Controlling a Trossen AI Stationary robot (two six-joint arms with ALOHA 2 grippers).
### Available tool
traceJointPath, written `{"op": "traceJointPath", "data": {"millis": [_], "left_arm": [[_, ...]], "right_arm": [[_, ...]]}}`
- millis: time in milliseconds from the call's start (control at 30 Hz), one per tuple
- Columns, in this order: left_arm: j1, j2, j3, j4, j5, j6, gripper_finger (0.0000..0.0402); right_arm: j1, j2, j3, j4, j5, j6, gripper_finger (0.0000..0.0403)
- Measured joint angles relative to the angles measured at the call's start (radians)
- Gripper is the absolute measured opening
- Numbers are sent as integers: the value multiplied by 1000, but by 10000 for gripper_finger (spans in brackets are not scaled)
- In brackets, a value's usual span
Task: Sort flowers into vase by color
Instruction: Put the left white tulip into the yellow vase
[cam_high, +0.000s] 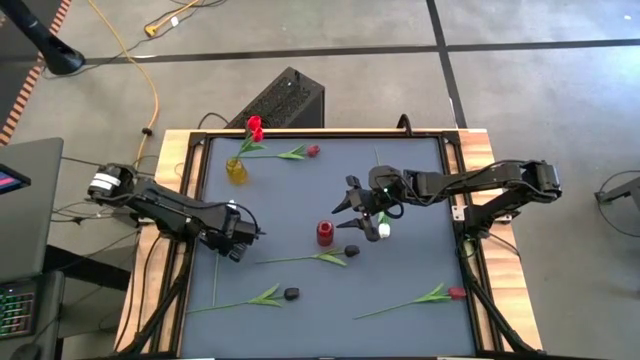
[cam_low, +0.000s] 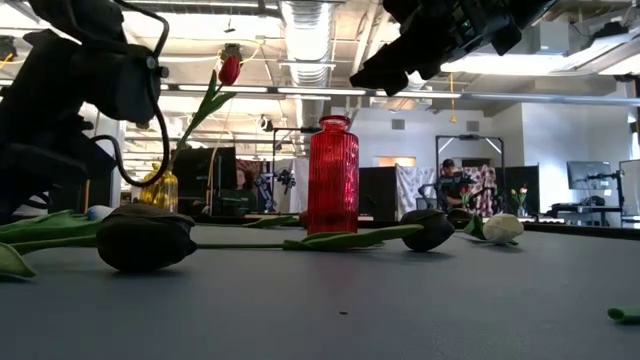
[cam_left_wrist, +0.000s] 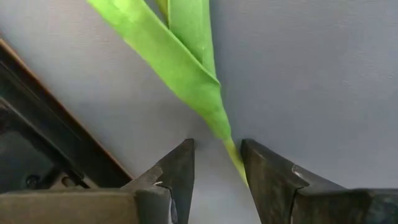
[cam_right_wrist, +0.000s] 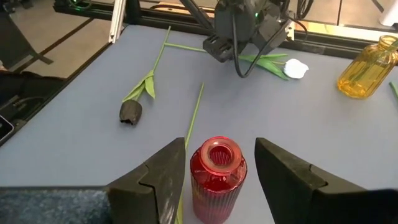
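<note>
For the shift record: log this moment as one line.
left tool: open, astride green stem | right tool: open, above empty red vase | yellow vase: holds two red tulips

Dark grey matte table top (cam_high: 420, 200) carries a ribbed red glass vase (cam_high: 324, 233) mid-table; near-black-headed tulips (cam_high: 350, 251) lie beside it, yellow glass vase (cam_high: 236, 170) well apart.

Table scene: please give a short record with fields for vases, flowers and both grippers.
red vase: upright, empty, mid-table
yellow vase: upright, holds two red tulips
loose flowers: lying flat on the mat, among them a dark tulip and a white tulip
left gripper: open, astride a green stem
right gripper: open, above the red vase
</note>
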Motion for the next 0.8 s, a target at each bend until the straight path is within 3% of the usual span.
{"op": "traceJointPath", "data": {"millis": [233,533,800], "left_arm": [[-1,-33,-4,12,-9,14,118],[-2,-102,-7,54,-27,33,8],[-2,-186,-7,202,-66,125,2]], "right_arm": [[0,0,0,3,0,-7,218],[0,0,0,5,0,-8,218],[0,0,0,4,0,-8,218]]}}
